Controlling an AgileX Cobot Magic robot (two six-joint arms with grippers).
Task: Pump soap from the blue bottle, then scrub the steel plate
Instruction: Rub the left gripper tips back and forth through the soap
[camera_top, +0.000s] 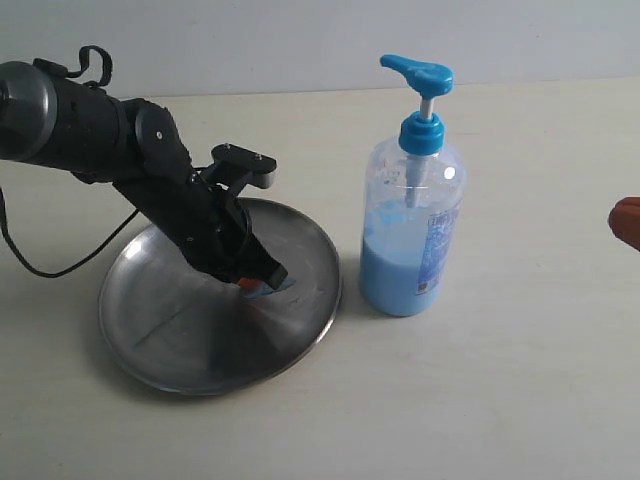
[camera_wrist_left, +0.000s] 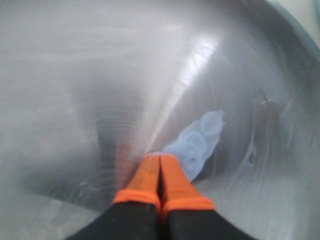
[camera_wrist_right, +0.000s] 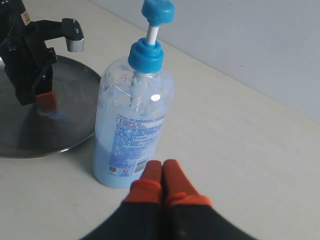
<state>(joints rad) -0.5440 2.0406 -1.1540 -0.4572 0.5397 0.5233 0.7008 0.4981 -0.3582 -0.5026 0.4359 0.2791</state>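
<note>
The dull grey, streaked plate (camera_top: 180, 335) lies on the table (camera_top: 480, 400). The clear bottle (camera_top: 412, 230) stands just beside its rim at 3 o'clock, its lower part filled with pale blue soap (camera_top: 395, 275). A glossy puddle (camera_wrist_left: 200, 140) sits toward 3 o'clock of the plate's centre. The left gripper (camera_wrist_left: 160, 167), clenched and empty, meets the plate at the puddle's edge. The right gripper (camera_wrist_right: 161, 175), clenched on nothing, hangs high above the table.

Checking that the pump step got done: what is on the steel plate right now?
A small pale blue soap puddle lies on the steel plate, with the left gripper, shut, at its edge. Its tips touch the soap.
</note>
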